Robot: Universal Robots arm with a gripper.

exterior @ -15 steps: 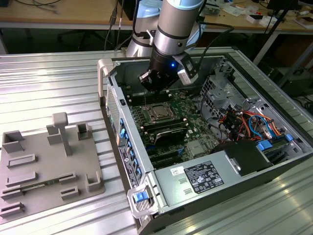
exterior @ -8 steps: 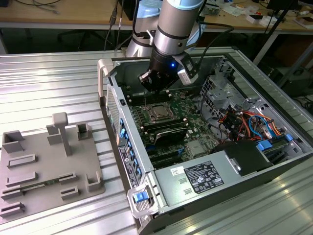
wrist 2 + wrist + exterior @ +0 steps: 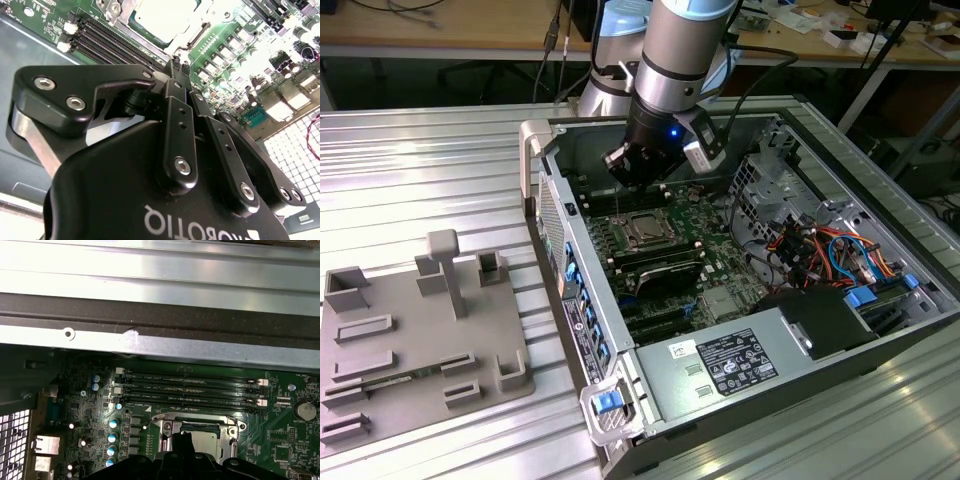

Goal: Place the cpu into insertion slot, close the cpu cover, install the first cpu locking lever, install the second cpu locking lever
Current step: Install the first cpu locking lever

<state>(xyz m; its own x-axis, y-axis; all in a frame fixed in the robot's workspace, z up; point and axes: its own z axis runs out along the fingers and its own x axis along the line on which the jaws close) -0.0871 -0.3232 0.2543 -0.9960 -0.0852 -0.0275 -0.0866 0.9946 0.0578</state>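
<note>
Pincer [image 3: 178,66] clenched, its fingers pressed together with nothing seen between them, poised just above the socket [image 3: 645,230] inside the open computer case [image 3: 575,260]. One cpu [image 3: 202,440] lies in the socket. One cpu cover [image 3: 200,418] appears to lie flat around it, though whether it is latched down cannot be told. Four memory slots [image 3: 190,388] run just beside the socket on the motherboard [image 3: 280,440]. Likely hazard: a descent slightly off target would drive the closed tips onto cover, chip or neighbouring board parts, scratching or shifting them.
</note>
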